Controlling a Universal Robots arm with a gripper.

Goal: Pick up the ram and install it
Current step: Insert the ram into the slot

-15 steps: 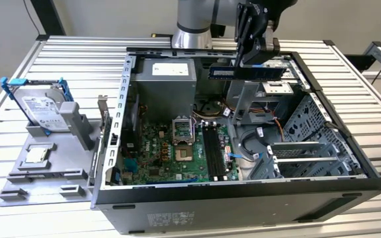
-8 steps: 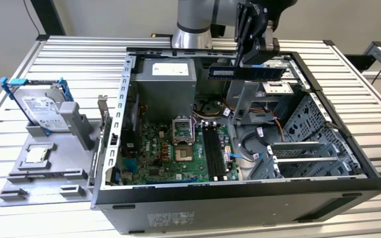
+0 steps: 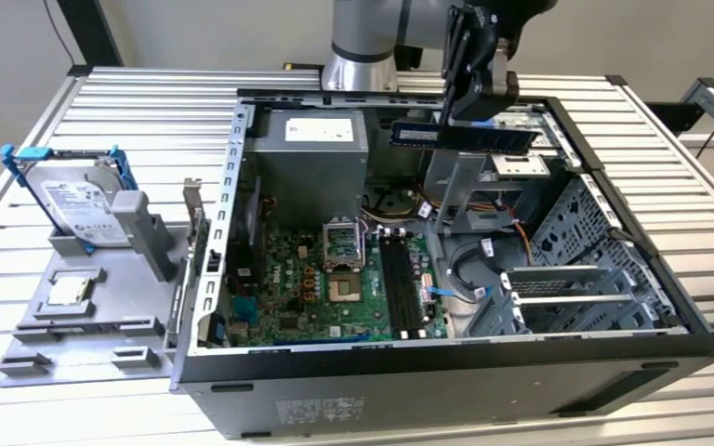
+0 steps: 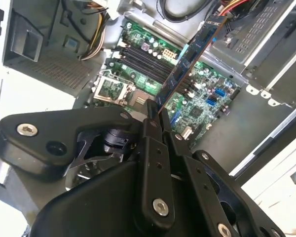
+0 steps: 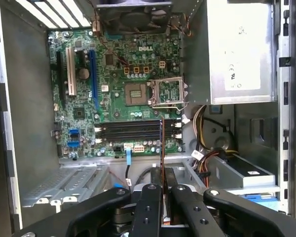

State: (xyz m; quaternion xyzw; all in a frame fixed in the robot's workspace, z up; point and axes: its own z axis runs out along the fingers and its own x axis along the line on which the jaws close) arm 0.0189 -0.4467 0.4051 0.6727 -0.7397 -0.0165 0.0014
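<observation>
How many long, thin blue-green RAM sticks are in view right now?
1. The long, thin blue-green ram is clamped in the black gripper above the open grey computer case. The black memory slots on the green motherboard look empty, though parts of the case are hidden.

Ribbed matt silver metal table (image 3: 146, 102), dark matt painted metal computer case (image 3: 456, 390) with bare grey steel inside, glossy green motherboard (image 3: 320, 288), blue-green circuit-board ram (image 3: 426, 135), matt black jaws with shiny screws (image 4: 160, 207), blue plastic bracket (image 3: 10, 160).
</observation>
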